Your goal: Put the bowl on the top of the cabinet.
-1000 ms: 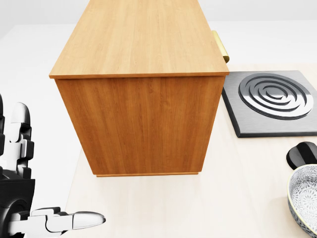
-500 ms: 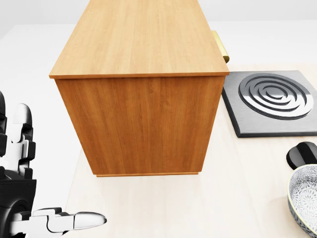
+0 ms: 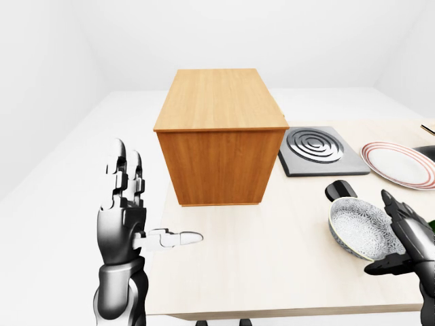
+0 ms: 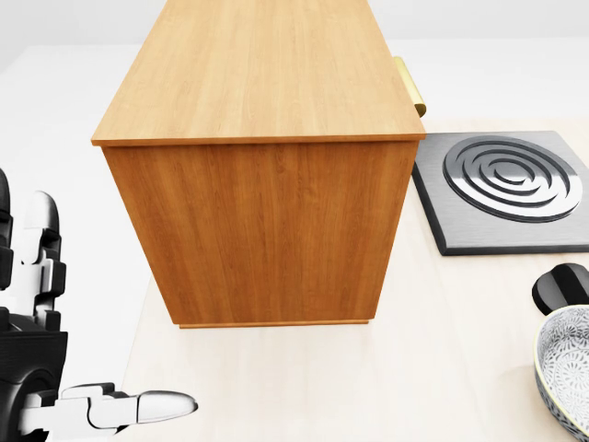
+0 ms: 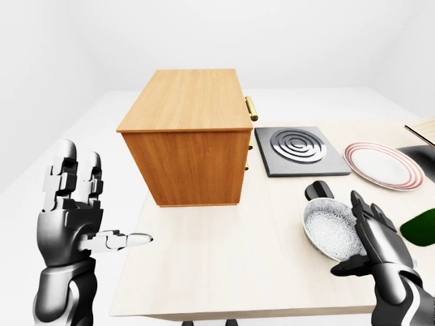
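Bowl placement is the goal, so reading from the left: the left hand (image 3: 126, 217) stands raised beside the near left corner of the table (image 3: 272, 272), fingers (image 3: 122, 170) upright and spread, thumb pointing right over the table edge. It grips nothing and touches nothing; it looks parked out of the way, leaving room for the other arm.

Next comes the cabinet (image 3: 221, 136), a plain wooden box standing on the far left part of the table. Its flat top is bare, which suits it as the landing spot. A brass handle (image 5: 249, 109) shows on its right face, so the drawers or doors face right; that face is mostly hidden from these views.

Right of the cabinet lies a grey hob plate (image 3: 319, 149) with ring grooves, then a red-rimmed plate (image 3: 401, 163) further right.

Near the right edge, the bowl (image 5: 333, 231), white with a fine grey pattern, sits tilted toward the cameras, apparently cradled by the right hand (image 5: 374, 238). Its fingers are open and curve along the bowl's right side, thumb below the rim; I judge this a loose cupping hold, not a closed grip. Whether the bowl's underside rests on the table cannot be told.

A black rounded object (image 3: 340, 190) just beyond the bowl is unidentifiable, and a green thing (image 5: 418, 227) behind the hand is cut off.
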